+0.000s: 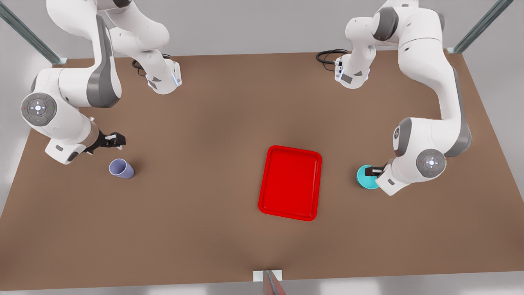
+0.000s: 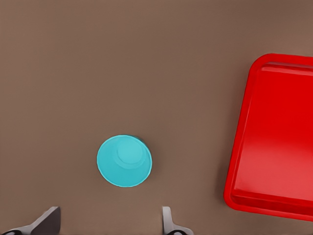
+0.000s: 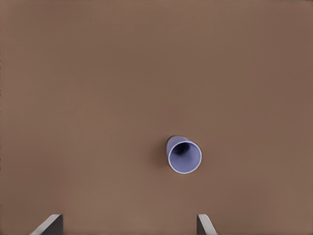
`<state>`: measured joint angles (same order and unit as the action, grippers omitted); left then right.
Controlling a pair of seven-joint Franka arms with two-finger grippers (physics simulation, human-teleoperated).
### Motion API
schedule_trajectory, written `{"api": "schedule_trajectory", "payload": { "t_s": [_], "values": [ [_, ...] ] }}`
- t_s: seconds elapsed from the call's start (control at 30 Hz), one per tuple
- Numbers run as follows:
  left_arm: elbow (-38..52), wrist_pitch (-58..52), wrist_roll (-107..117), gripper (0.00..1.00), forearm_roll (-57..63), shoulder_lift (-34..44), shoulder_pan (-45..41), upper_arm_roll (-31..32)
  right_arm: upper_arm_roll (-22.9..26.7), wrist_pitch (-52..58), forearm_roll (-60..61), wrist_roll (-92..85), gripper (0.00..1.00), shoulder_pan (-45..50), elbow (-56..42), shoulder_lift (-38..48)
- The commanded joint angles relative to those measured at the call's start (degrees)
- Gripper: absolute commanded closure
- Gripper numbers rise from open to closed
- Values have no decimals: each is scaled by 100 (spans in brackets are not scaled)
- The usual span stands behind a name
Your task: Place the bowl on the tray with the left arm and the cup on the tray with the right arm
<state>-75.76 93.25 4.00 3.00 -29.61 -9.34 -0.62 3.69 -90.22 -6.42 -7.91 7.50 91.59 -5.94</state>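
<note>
Sitting on the brown table [image 1: 204, 229] at the front view's right, your bowl [image 1: 365, 177] is showing as one smooth teal round, shallow and plain, resting on the bare surface a little apart from the tray [image 1: 290, 183] and not on it. You are looking at a single tray, glossy red, rectangular with rounded corners and a raised rim, lying flat near the table's middle with nothing on it. Your one cup [image 1: 121, 168], a pale lavender tapered tumbler with no handle, is standing well apart at the front view's left, its open mouth facing up. You are holding the left gripper [image 1: 373, 171] over the bowl's edge as the front view shows it; in the left wrist view its dark fingers [image 2: 168, 224] are standing spread, with the bowl [image 2: 124, 161] lying clear of them and the tray [image 2: 274, 137] off to one side. Your right gripper [image 1: 116, 140] is hovering just beside the cup, above the table, and in the right wrist view its fingers [image 3: 205, 224] are also spread wide, touching nothing, with the cup [image 3: 184, 154] ahead of them. You are working two white arms over a matte, even brown tabletop; pale grey floor and walls are surrounding it, and black cables [image 1: 327, 56] are coiling near one arm's base.
</note>
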Motion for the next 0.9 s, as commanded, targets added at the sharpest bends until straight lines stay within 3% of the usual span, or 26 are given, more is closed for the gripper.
{"api": "schedule_trajectory", "payload": {
  "t_s": [0.0,0.1,0.2,0.7,0.87],
  "values": [
    [9,35,4,0,-98,-44,-15,0,0,-13,0,0,0,-20,8,-12],
    [-79,96,48,0,-204,-71,-243,-9,0,-57,0,8,0,-20,8,-21],
    [-887,123,109,0,-371,403,-314,-9,0,-57,9,8,0,-3,-1,-65],
    [-2057,2127,39,0,-125,-475,-94,-105,-8,-136,9,8,0,-3,-10,-65],
    [-2153,2241,57,0,-107,-625,-94,-246,-8,-136,9,8,0,6,-10,-74]
  ]
}}
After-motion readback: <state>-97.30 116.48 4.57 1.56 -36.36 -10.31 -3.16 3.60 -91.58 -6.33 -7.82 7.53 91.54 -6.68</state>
